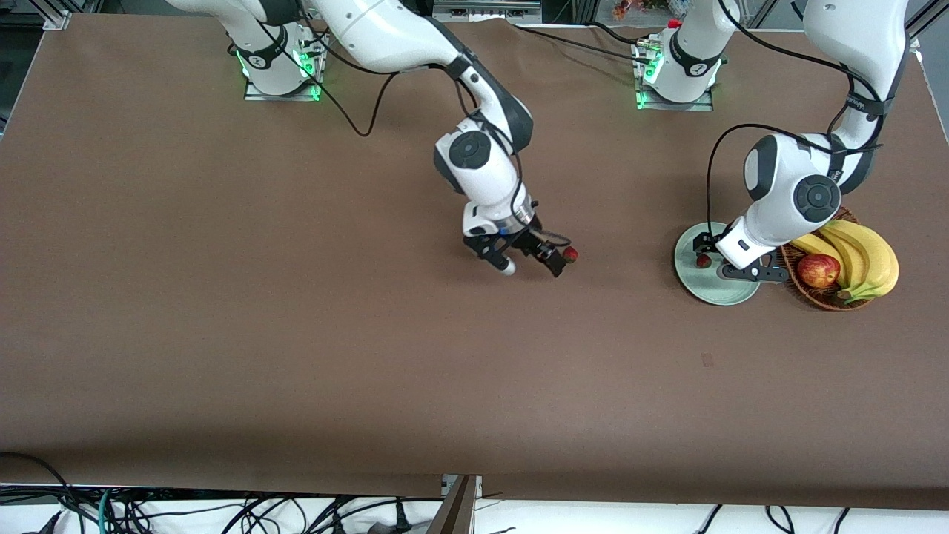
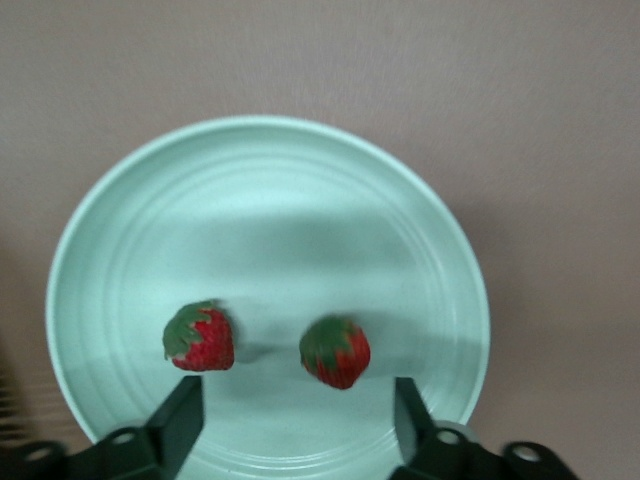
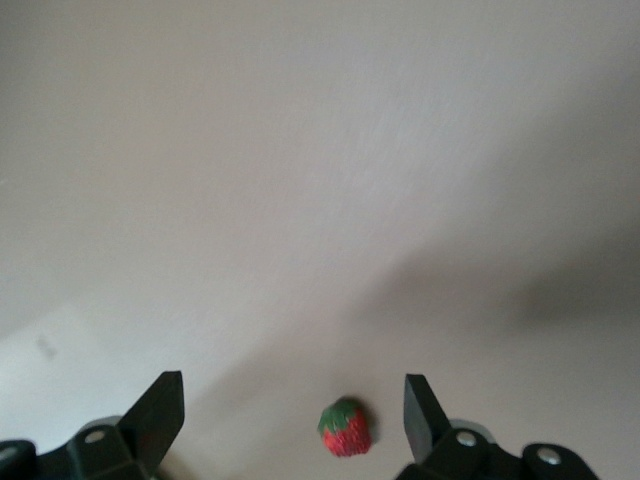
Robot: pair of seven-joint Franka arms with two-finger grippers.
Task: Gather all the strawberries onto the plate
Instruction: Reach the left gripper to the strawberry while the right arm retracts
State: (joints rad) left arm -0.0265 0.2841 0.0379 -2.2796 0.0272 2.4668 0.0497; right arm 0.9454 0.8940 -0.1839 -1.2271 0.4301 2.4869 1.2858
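- Right gripper point(image 1: 532, 265) – low over bare table point(image 1: 222, 297) near the middle, arm reaching in from its base at the top of the front view. Fingers spread wide, nothing between them.
- One strawberry point(image 1: 570, 254) lies on the cloth just beside that gripper, on the side toward the left arm's end. In the right wrist view the same strawberry point(image 3: 345, 428) sits on the table in the gap between the two dark fingers point(image 3: 160, 412), touching neither; green cap up, red body below.
- Plate point(image 1: 686, 252) – pale mint green, toward the left arm's end of the table, touching or almost touching the basket point(image 1: 797, 285).
- Left gripper point(image 1: 723, 265) hangs over the plate, wrist covering much of it in the front view. Fingers apart and empty.
- Left wrist view: two strawberries rest on the plate point(image 2: 270, 200), side by side and apart from each other – one point(image 2: 200, 338) close to one finger point(image 2: 180, 420), the other point(image 2: 336, 352) nearer the plate's middle. Neither touches a finger.
- Front view shows only one of these, a dark red spot point(image 1: 703, 260) on the plate beside the left wrist; the other is hidden under the arm.
- Basket – brown wicker, holding bananas point(image 1: 864, 259) and a red apple point(image 1: 818, 270), partly covered by the left arm.
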